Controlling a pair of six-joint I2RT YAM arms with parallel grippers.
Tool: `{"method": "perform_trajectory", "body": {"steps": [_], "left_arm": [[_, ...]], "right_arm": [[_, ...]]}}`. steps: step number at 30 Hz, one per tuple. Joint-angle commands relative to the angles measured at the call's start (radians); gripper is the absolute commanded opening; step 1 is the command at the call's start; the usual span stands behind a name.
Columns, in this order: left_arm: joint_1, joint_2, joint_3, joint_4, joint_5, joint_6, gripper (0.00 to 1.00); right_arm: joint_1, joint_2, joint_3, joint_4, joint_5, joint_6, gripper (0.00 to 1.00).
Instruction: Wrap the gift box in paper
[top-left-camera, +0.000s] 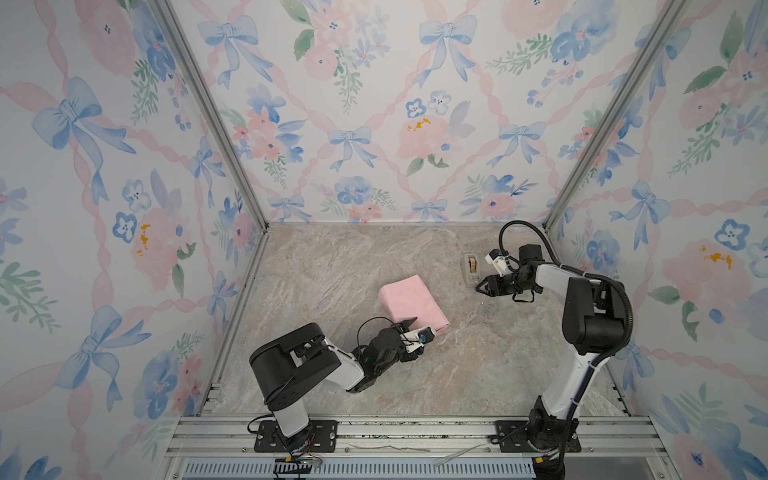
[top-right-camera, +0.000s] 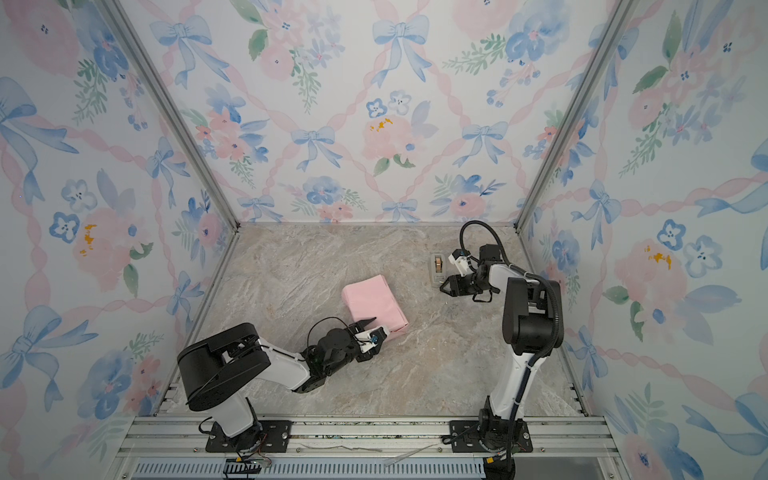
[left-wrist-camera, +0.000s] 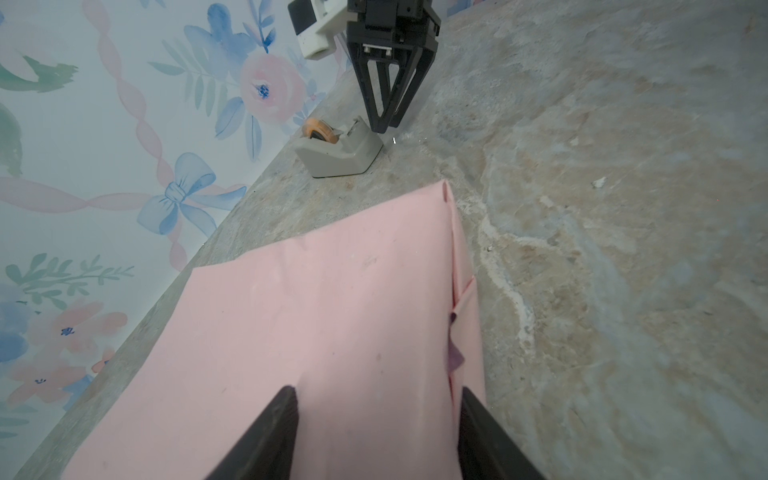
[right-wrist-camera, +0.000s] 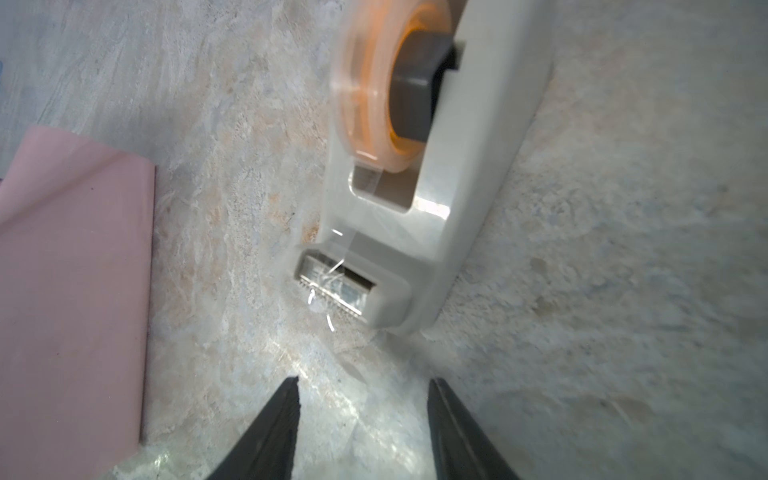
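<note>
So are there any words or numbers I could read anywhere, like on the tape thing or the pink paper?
No words, numbers or signs can be read in any view.
tape dispenser: plain grey, no label showing.
paper: plain pink, no print.
walls: only painted bows and flowers, no letters.

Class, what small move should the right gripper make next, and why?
Probably ease the right gripper forward and close on the tape end at the cutter of the tape dispenser. Its jaws stand open just short of it, while the left gripper holds the paper-wrapped box.
</note>
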Motion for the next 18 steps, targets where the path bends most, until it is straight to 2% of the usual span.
{"method": "perform_trajectory", "body": {"steps": [1,18], "left_arm": [[0.011,0.007,0.007,-0.068,0.015,0.0,0.61],[0.01,-0.007,0.004,-0.073,0.009,0.009,0.61]], "right_arm": [[0.013,0.03,0.046,-0.075,-0.02,-0.046,0.52],[0.047,0.097,0.116,-0.149,0.054,-0.049,0.51]]}}
